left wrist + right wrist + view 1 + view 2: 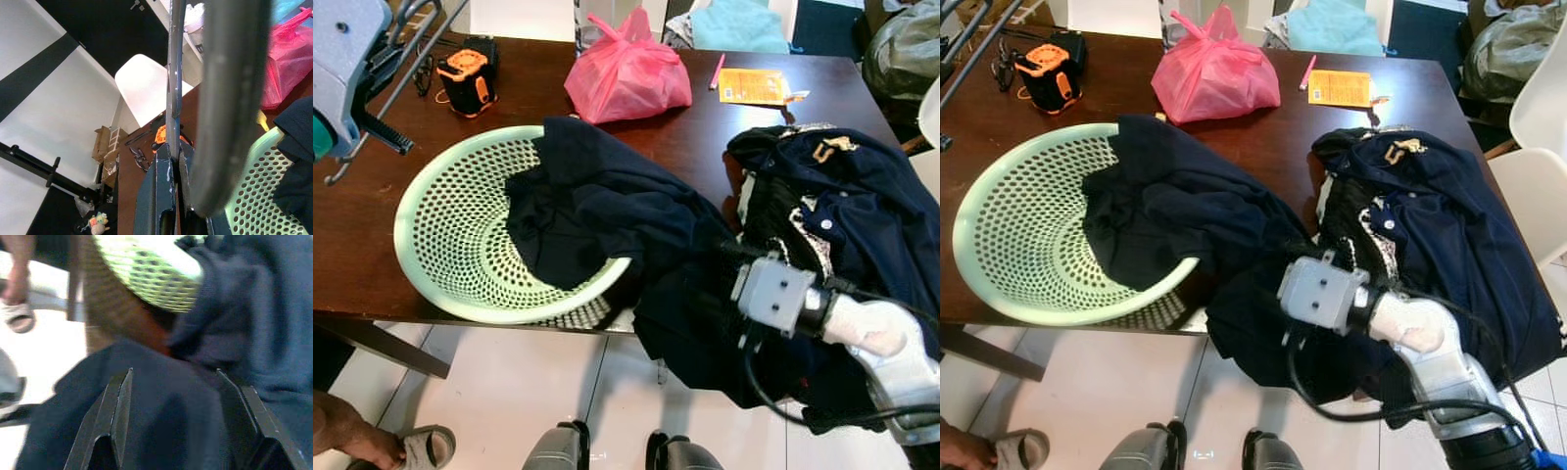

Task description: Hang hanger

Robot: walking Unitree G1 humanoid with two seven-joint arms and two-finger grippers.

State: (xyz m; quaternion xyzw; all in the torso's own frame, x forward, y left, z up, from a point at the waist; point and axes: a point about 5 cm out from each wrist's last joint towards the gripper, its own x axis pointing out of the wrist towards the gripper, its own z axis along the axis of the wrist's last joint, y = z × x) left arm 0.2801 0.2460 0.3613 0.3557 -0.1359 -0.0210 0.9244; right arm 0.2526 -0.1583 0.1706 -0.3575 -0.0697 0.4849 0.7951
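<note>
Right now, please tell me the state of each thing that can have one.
Left gripper: shut on the hanger, raised above the table's left end.
Hanger: held, nothing on it.
Right gripper: fingers open, dark cloth between them.
Basket: standing upright.
Dark garment: half out of the basket, hanging off the table.
Pink bag: tied shut.

Bright, even indoor light, soft glare on the white floor tiles [509, 392], dark tabletop [352, 235] faintly glossy, head views sharp, right wrist view motion-blurred, left wrist view's near hanger bar [230, 98] out of focus.
</note>
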